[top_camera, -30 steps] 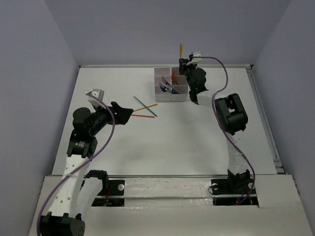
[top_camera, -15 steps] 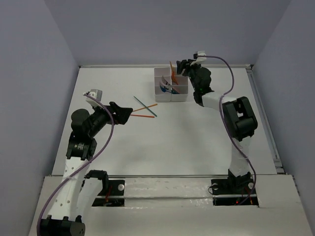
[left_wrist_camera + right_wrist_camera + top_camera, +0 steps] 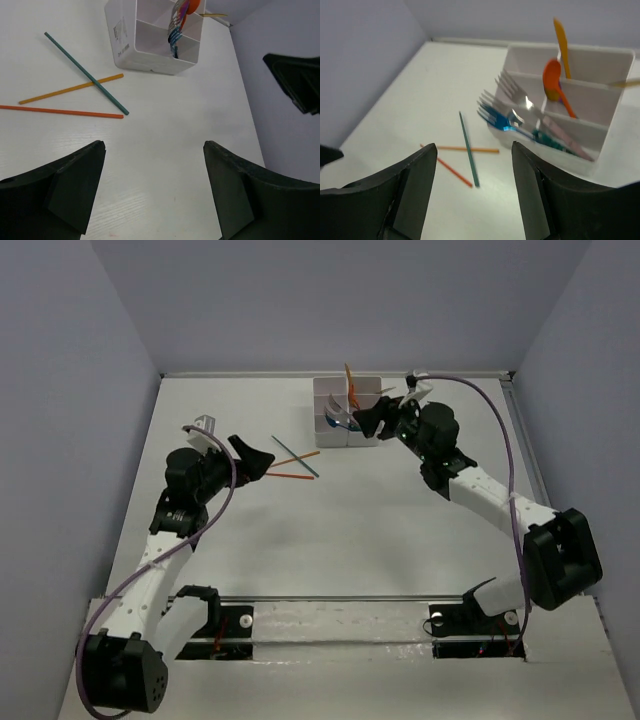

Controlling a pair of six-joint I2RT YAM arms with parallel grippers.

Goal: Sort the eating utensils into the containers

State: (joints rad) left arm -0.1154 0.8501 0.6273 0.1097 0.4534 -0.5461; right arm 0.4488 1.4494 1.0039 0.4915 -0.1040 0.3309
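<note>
Eating utensils: three sticks (image 3: 87,75) loose and crossed on the table (image 3: 175,125), upper left of left-wrist frame. Forks (image 3: 506,89) and orange spoon (image 3: 551,80) sit in containers (image 3: 125,45), top centre. Left gripper (image 3: 153,147) and right gripper (image 3: 474,147) both spread, empty. Step in hand, likely: left reach for the sticks. Next calls for pinching one thin stick off the flat surface.

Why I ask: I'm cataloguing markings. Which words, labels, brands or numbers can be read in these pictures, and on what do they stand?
Bin block: a small patch of dark print on its outer side wall, in several lines, too small and blurred to read.
Nothing else: no words, brands, numbers or signs show on the sticks or the table.
</note>
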